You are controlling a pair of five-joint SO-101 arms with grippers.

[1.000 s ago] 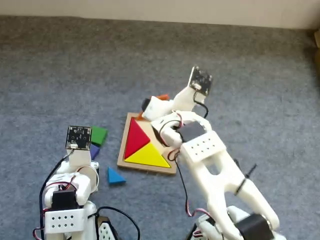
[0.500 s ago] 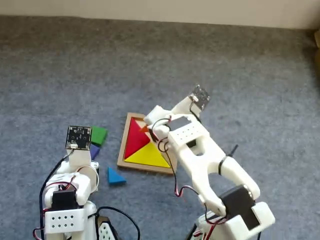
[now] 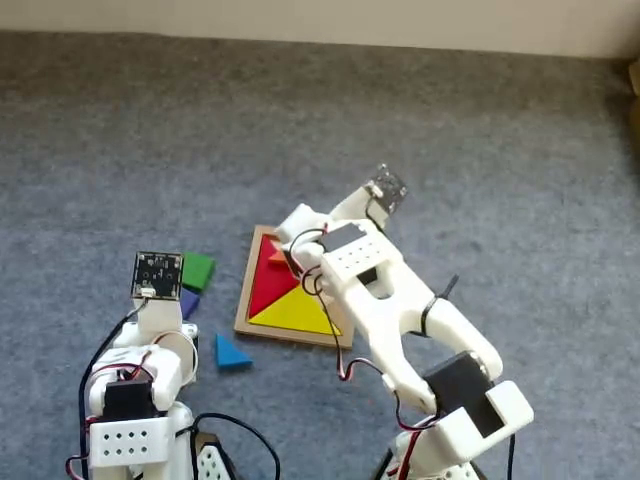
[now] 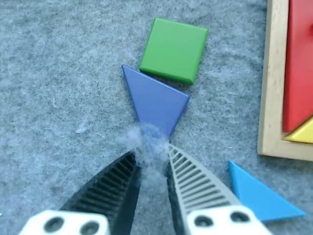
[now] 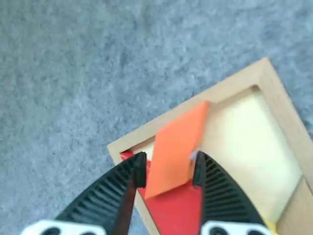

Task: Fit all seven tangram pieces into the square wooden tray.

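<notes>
The square wooden tray [image 3: 243,300] lies mid-table with a red triangle [image 3: 268,282] and a yellow triangle [image 3: 296,312] in it. My right gripper [image 5: 169,169] is opening around an orange parallelogram [image 5: 175,147], tilted over the tray's far corner [image 5: 274,98] above the red triangle [image 5: 176,210]. Left of the tray lie a green square [image 4: 173,49], a dark blue triangle [image 4: 156,100] and a light blue triangle [image 4: 259,193]. My left gripper [image 4: 151,152] sits low at the dark blue triangle's tip, its fingers a narrow gap apart, gripping nothing.
Grey carpet covers the table around the tray. The right arm [image 3: 400,300] stretches over the tray's right side. The loose pieces cluster between the left arm [image 3: 150,340] and the tray rim [image 4: 271,83].
The right arm has come down over the tray's far corner, carrying the orange piece. The left arm has kept still.
</notes>
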